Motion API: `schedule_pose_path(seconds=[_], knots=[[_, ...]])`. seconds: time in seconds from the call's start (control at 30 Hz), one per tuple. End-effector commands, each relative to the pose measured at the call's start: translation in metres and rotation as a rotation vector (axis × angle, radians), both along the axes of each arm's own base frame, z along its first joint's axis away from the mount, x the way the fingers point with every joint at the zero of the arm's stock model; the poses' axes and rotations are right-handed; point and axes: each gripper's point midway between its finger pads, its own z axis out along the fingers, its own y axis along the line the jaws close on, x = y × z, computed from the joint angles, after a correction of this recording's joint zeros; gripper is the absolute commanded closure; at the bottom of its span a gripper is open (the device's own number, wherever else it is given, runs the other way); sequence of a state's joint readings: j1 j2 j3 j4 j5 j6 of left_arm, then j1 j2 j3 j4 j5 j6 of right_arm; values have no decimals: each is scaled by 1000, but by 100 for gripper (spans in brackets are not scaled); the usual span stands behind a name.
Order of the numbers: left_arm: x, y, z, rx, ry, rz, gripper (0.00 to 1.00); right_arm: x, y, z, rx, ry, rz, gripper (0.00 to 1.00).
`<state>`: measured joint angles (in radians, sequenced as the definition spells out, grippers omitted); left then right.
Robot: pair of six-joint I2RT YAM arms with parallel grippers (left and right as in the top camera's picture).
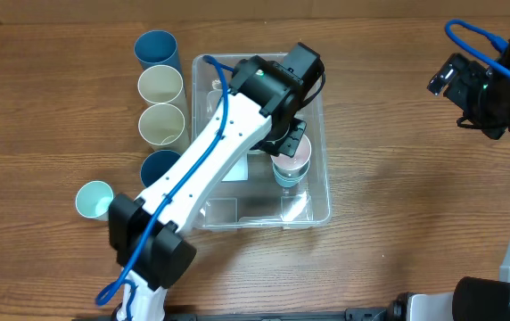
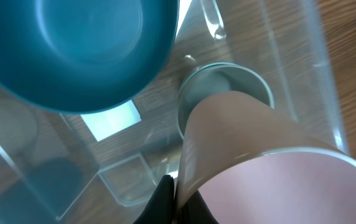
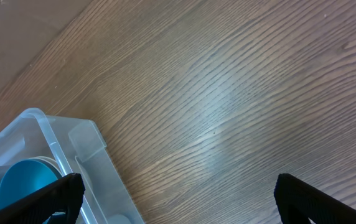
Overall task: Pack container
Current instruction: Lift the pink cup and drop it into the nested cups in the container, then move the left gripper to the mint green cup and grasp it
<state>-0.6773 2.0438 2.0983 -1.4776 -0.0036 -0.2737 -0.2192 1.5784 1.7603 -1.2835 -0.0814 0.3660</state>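
Observation:
The clear container (image 1: 323, 183) sits mid-table with a white label (image 2: 109, 118) on its base. My left gripper (image 1: 287, 143) reaches into it, shut on the rim of a pink cup (image 1: 294, 158). In the left wrist view the fingers (image 2: 181, 199) pinch the wall of that pink cup (image 2: 259, 168). The cup hangs tilted just above a pale blue cup (image 2: 228, 78) standing in the container (image 2: 318, 74). A teal bowl (image 2: 78, 50) is also inside. My right gripper (image 3: 178, 199) is open and empty over bare table at the far right (image 1: 451, 85).
Left of the container stand a dark blue cup (image 1: 155, 49), two cream cups (image 1: 160, 86) (image 1: 161, 124), another dark blue cup (image 1: 157, 165) and a light teal cup (image 1: 94, 199). The right wrist view shows the container corner (image 3: 84, 140) with the teal bowl (image 3: 22, 183).

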Motion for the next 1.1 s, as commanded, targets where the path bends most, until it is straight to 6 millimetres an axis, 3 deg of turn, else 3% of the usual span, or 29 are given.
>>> schedule_pose_path(seconds=[0.0,0.13,0.23,0.33,0.53,0.63,0.73,0.8,0.9,1.07], knots=[[1,-1,-13,25,23,-40,94,-1,1,5,0,-14,-3,0],[6,-1,-10,28,-3,-54,86,-1,1,5,1,-14,-3,0],[12,16,12,69,-61,-23,83,-1,1,5,1,-14,-3,0],[13,40,46,94,-116,42,79,-1,1,5,0,-14,-3,0],[9,109,127,53,-288,231,60,-1,1,5,0,-14,-3,0],[4,156,159,4,-362,375,57,-1,1,5,0,-14,-3,0],[-6,216,186,-14,-432,541,51,-1,1,5,0,-14,-3,0],[-17,256,192,-1,-451,658,50,-1,1,5,0,-14,-3,0],[-38,300,180,-10,-400,829,51,-1,1,5,0,-14,-3,0],[-70,350,117,0,-198,1091,61,-1,1,5,0,-14,-3,0]])
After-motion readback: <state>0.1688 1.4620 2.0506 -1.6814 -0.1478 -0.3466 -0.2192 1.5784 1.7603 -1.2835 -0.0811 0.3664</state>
